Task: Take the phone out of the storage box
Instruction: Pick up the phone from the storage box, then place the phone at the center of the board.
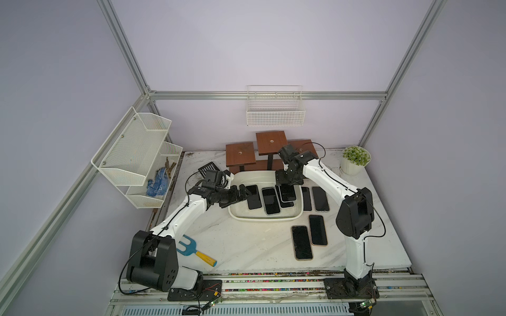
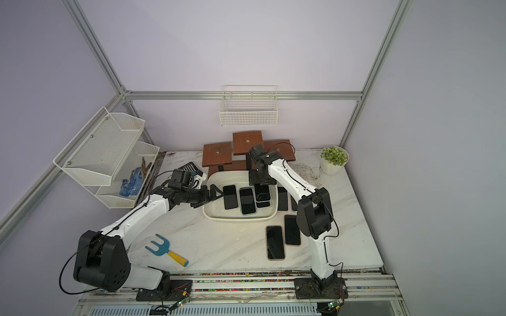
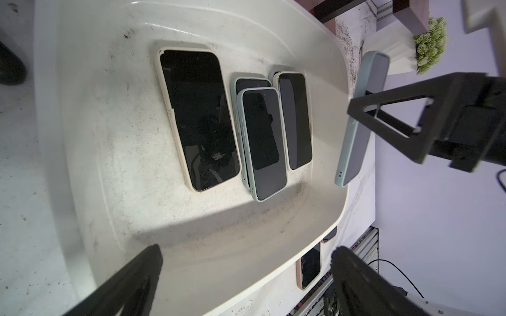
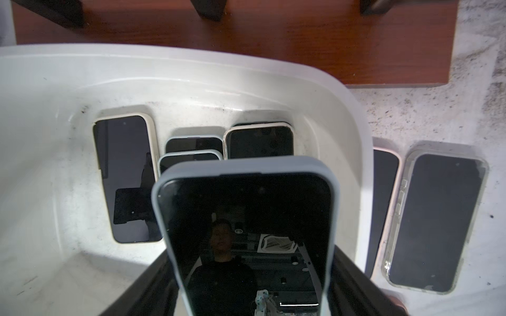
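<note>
Though unclear overhead, right wrist shows phone [image 4: 245, 235] held.

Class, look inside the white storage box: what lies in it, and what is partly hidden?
The storage box holds at least four phones, screens up: a cream-cased phone, a second cream-cased phone, and between them a blue-cased phone lying on a mostly covered phone.

Lilac-walled cell with a marble-look tabletop [image 1: 246, 246] under even, soft light.
Just behind the right gripper [image 1: 286, 183], three brown wooden stands [image 1: 271, 142] sit at the foot of the back wall [image 1: 260, 41], with a white wire basket [image 1: 275, 115] hung above them. Out to the left of the left gripper [image 1: 246, 193], a white mesh tiered shelf [image 1: 131, 153] hangs on the side wall [image 1: 54, 82]. An aluminium frame [image 1: 205, 95] edges the walls, and dirt specks the tabletop.
</note>
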`<state>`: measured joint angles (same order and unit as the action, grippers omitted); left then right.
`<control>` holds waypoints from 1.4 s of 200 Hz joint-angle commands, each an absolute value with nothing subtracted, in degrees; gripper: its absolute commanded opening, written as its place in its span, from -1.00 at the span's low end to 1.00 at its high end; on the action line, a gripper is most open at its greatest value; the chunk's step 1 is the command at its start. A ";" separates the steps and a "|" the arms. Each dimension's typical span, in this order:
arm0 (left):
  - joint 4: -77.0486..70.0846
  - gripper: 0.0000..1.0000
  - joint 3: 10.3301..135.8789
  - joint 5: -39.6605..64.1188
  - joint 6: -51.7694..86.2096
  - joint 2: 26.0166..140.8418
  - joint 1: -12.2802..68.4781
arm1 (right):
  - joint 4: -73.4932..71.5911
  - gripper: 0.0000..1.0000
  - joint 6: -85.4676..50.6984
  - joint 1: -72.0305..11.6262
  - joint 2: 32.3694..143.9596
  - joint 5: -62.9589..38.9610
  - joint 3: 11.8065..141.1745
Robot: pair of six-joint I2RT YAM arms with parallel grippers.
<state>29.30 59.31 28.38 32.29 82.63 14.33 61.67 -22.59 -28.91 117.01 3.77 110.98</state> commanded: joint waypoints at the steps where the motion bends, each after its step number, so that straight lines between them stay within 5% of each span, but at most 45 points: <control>1: 27.56 1.00 62.21 29.53 32.66 83.50 15.61 | 63.49 0.12 -21.89 -28.26 112.15 4.65 111.56; 84: 26.86 1.00 67.70 30.29 32.17 89.50 19.94 | 59.75 0.11 -18.98 -16.08 93.42 6.09 86.16; 135: 26.63 1.00 68.99 31.18 31.81 91.41 20.87 | 54.42 0.09 -13.47 -6.34 92.04 7.60 74.63; 280: 30.56 1.00 66.55 29.38 28.21 88.71 19.53 | 44.44 -0.05 5.01 0.92 111.25 14.68 85.67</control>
